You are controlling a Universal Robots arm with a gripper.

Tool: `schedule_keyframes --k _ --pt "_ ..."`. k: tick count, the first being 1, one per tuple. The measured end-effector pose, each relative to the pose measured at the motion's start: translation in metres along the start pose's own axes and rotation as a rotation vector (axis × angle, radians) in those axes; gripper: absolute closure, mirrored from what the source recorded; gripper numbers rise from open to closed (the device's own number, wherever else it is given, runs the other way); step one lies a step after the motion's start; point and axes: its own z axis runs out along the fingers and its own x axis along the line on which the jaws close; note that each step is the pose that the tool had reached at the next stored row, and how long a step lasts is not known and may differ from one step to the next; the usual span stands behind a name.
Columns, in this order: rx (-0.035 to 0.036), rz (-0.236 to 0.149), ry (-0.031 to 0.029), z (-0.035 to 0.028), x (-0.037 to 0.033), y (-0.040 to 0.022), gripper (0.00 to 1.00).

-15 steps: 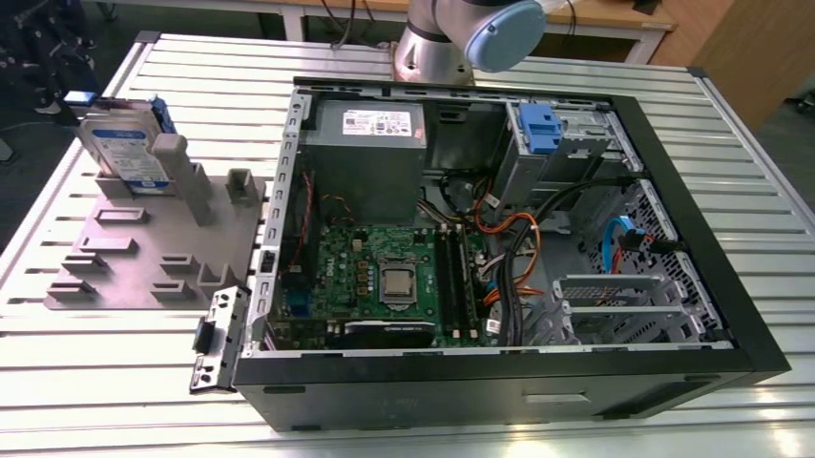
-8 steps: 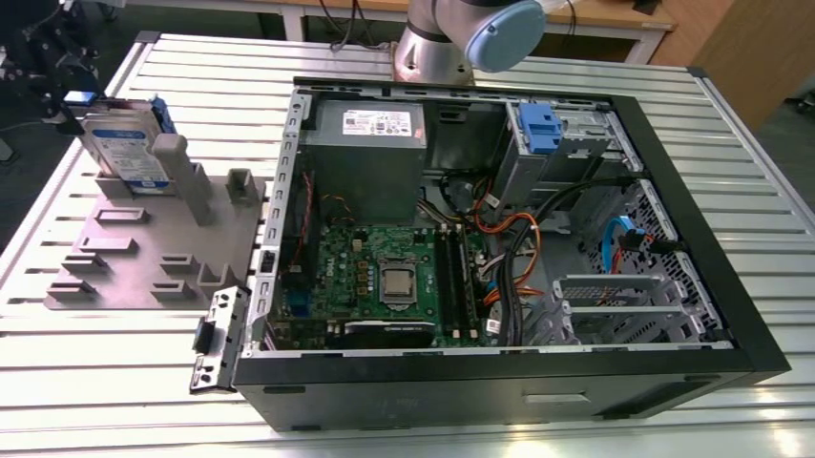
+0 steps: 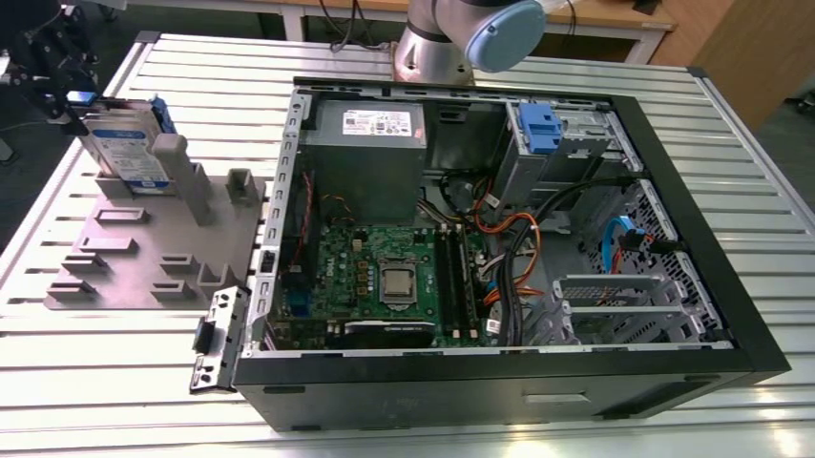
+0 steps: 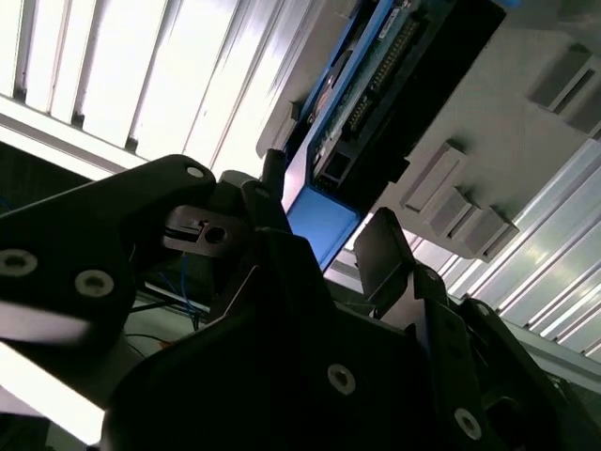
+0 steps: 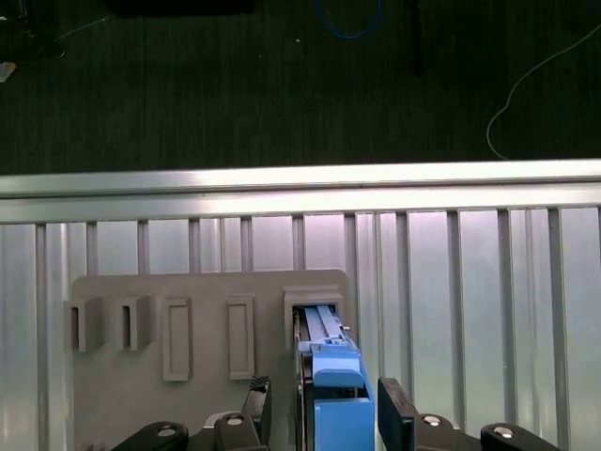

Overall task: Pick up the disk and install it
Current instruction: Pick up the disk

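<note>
The disk (image 3: 128, 143) stands upright in a slot at the far end of a grey fixture plate (image 3: 140, 258), at the exterior view's left, silver with a blue-and-white label and a blue bracket. My gripper (image 3: 74, 100) hangs over its top edge. In both wrist views the disk's blue bracket (image 5: 333, 385) (image 4: 366, 103) lies between the two black fingers (image 5: 394, 413). The gripper (image 5: 327, 395) (image 4: 329, 207) straddles it, open, with small gaps on either side.
An open computer case (image 3: 713, 277) lies on the slatted metal table (image 3: 102, 382), to the exterior view's right of the fixture. Inside are a grey power supply (image 3: 369, 134), a motherboard (image 3: 382, 277), cables and a drive bay with a blue latch (image 3: 539, 129). The arm's base (image 3: 446, 43) stands behind the case.
</note>
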Motion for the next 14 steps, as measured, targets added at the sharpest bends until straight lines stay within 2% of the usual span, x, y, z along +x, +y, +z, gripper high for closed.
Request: schedule_keyframes --k 5,9,10,14 --pt "-0.0001 0.0 -0.0011 0.0052 0.0003 0.0012 0.44" --pt "-0.0001 0.0 -0.0012 0.0058 -0.0014 0.0017 0.45" --pt "-0.0001 0.0 -0.0012 0.0058 -0.0021 0.0017 0.52" --pt "0.0001 0.0 -0.0013 0.0068 -0.0054 0.0022 0.52"
